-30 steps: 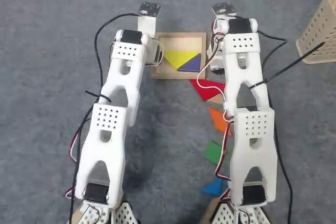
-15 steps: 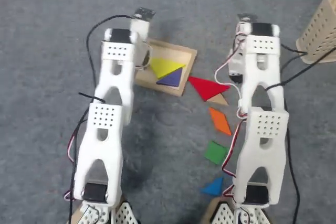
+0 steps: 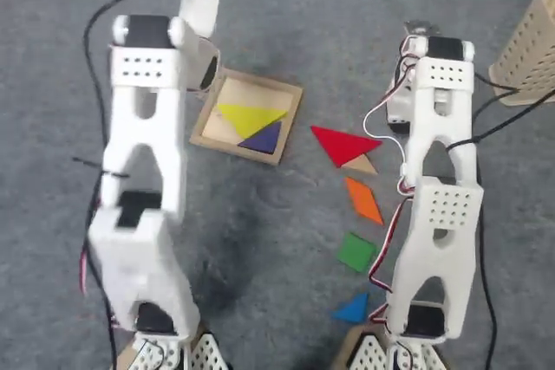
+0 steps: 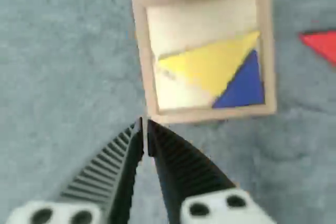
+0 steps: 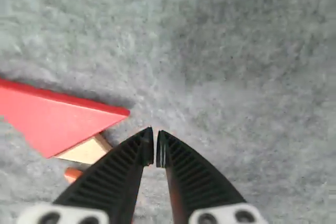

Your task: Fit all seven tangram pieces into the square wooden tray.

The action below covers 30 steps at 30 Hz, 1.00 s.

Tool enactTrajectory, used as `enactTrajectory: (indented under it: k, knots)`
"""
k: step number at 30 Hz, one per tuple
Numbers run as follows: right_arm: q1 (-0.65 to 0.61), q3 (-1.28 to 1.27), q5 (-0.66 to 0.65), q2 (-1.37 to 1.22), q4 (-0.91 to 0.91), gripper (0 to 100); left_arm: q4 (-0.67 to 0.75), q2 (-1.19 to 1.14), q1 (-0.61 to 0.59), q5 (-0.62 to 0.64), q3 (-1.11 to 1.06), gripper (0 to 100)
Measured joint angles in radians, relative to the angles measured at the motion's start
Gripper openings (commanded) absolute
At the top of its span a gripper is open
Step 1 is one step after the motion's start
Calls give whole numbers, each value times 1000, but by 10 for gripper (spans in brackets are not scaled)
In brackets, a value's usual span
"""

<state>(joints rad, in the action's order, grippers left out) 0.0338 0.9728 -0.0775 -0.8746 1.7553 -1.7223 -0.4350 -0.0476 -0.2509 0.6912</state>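
The square wooden tray (image 3: 250, 91) lies skewed in the upper middle of the high view, on the grey mat (image 3: 286, 32). It holds the yellow triangle (image 3: 251, 116) and the dark blue triangle (image 3: 264, 137). The other five pieces run down the right of centre: red triangle (image 3: 342, 143), tan triangle (image 3: 358, 163) tucked against it, orange parallelogram (image 3: 364, 200), green square (image 3: 355, 251) and light blue triangle (image 3: 353, 308) near the bottom.

The left gripper (image 4: 145, 125) has its jaws pressed together on nothing, tips well above the tray's rim; they do not touch the wood. The right gripper (image 5: 155, 134) is likewise closed and empty, just beside the red triangle's tip.

The tray looks light and loose on the mat, so a bump from those closed left tips could spin it further or jog the two seated pieces. On the right, red and tan sit touching, so lifting one may drag the other. The pieces are thin and flat on soft pile, so a pinch may slip off.
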Motion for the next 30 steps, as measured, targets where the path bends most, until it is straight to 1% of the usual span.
enactTrajectory:
  k: [4, 8, 11, 13, 16, 21, 25, 30]
  knots:
    - [32, -35, 0, 100, 0, 9, 0, 190, 34, -44, -172, 12]
    - [51, -180, 0, 227, 0, 9, 32, 221, 11, -43, -258, 17]
    - [41, -310, -14, 328, 0, 9, 89, 219, -5, -41, -290, 72]
    - [48, -393, -18, 397, 0, 9, 135, 187, -23, -44, -295, 111]
    - [46, -529, -21, 496, -12, 9, 210, 92, -57, -14, -296, 135]
    - [48, -875, -25, 681, -157, 10, 316, -80, -68, 0, -296, 138]
    - [44, -1229, -64, 890, -339, 10, 325, -213, -71, 2, -226, 138]
    - [60, -1666, -155, 1180, -522, 11, 292, -367, -100, 3, -49, 138]
